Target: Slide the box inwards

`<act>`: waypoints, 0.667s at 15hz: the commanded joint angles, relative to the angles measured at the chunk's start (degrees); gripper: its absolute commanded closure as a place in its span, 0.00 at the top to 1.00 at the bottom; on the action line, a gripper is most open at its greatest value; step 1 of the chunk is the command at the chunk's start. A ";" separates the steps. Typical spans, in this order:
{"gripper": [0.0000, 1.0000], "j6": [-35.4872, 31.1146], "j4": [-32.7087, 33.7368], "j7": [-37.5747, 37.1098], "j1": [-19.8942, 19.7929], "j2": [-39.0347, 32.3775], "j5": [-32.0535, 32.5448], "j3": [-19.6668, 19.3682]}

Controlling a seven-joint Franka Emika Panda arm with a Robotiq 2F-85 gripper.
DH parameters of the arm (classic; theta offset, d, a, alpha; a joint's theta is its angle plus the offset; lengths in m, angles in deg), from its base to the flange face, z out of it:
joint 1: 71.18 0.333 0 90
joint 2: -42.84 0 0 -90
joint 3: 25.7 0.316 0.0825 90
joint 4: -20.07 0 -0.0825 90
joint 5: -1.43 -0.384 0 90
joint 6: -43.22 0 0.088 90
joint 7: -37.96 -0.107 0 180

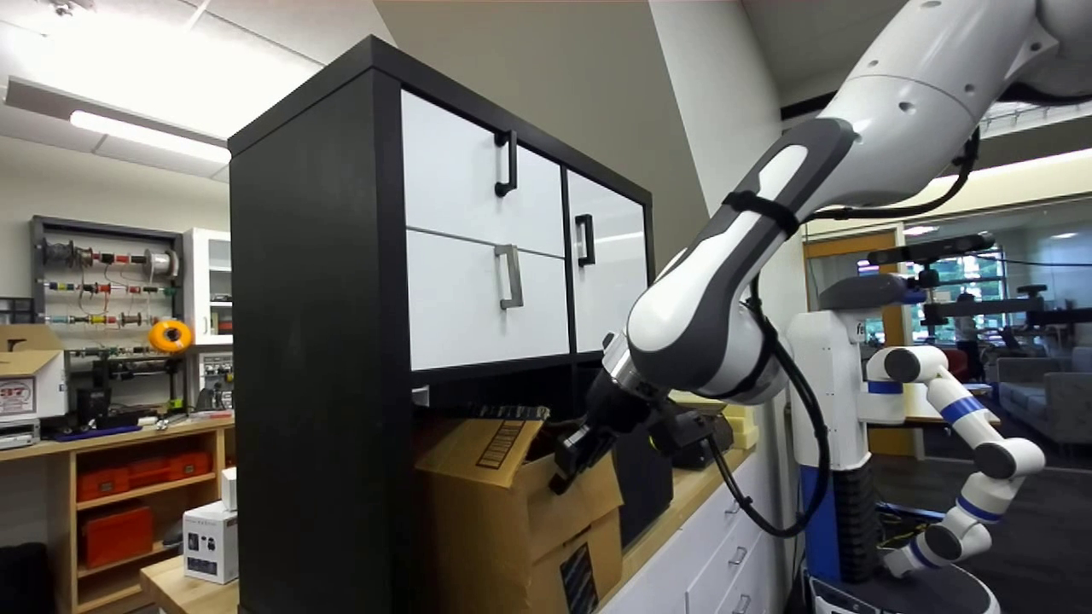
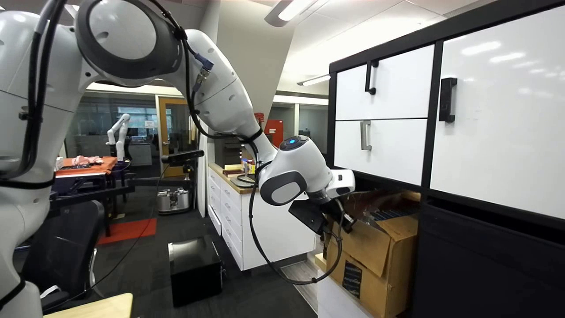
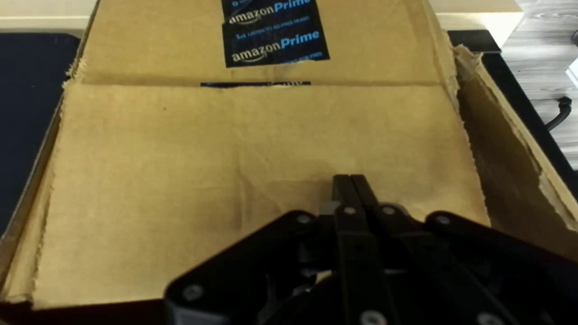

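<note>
The cardboard box [image 1: 512, 529] sits just before the claw [image 3: 351, 177], which is clenched, fingertips [image 3: 342, 186] together; whether they touch the flap [image 3: 158, 171] cannot be told. Beyond them in the wrist view, dark tape [image 3: 276, 36] on the box reads “amazonPrime” and “LISTEN TO AD-FREE MUSIC”. The cabinet [image 1: 307, 341] has white doors [image 1: 465, 298] above the claw; well apart from it, a carton [image 1: 47, 384] bears a label [image 1: 15, 397] seemingly reading “37”.

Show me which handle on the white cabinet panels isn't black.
The silver-grey bar handle on the lower left white panel, above the large brown cardboard box. The upper left bar handle and the right bar handle are black.
</note>
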 commanded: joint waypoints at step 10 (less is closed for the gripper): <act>0.00 1.63 6.69 0.36 -0.21 -4.80 0.82 -1.46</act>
